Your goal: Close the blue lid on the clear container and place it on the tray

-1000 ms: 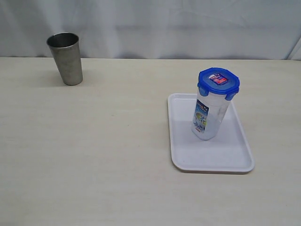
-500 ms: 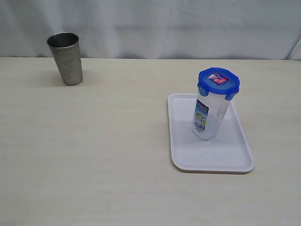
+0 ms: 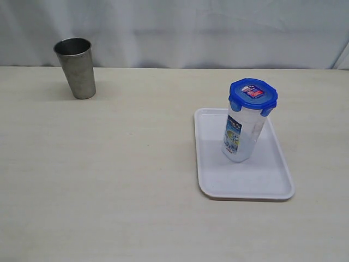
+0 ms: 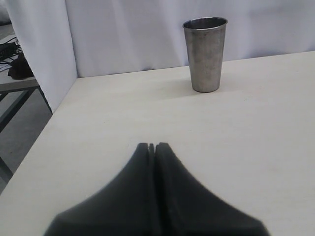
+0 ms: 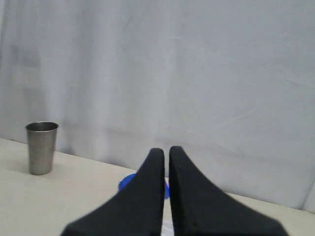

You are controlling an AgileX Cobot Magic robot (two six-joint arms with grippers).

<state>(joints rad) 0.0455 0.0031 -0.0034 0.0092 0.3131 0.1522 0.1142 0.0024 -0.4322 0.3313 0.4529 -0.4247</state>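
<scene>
The clear container [image 3: 240, 136] stands upright on the white tray [image 3: 272, 183], right of the table's middle. The blue lid [image 3: 253, 96] sits on its top with the flaps down. Neither arm shows in the exterior view. In the left wrist view my left gripper [image 4: 152, 145] is shut and empty, low over bare table. In the right wrist view my right gripper [image 5: 166, 150] is shut with nothing between its fingers; a bit of the blue lid [image 5: 126, 182] peeks out behind them, apart from them.
A steel cup [image 3: 76, 67] stands upright at the back left of the table, also seen as the steel cup [image 4: 204, 54] ahead of my left gripper and the steel cup [image 5: 41, 147] far off in the right wrist view. A white curtain hangs behind the table.
</scene>
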